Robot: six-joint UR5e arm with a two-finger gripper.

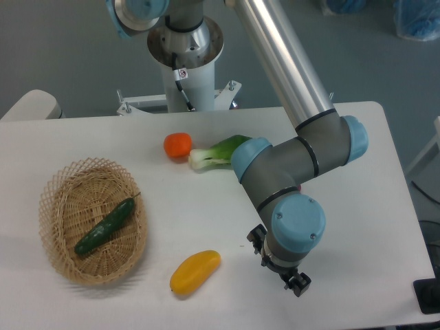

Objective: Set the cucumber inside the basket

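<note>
The dark green cucumber (104,227) lies diagonally inside the tan wicker basket (49,199) at the table's left side. My gripper (278,265) points down over the table's front right of centre, far to the right of the basket. The blue wrist hides most of it. Only black finger parts (299,283) stick out on either side of the wrist, spread apart, with nothing between them.
A yellow fruit (196,271) lies between the basket and the gripper near the front edge. An orange fruit (177,144) and a bok choy (218,151) sit at the back centre, the bok choy partly under my arm.
</note>
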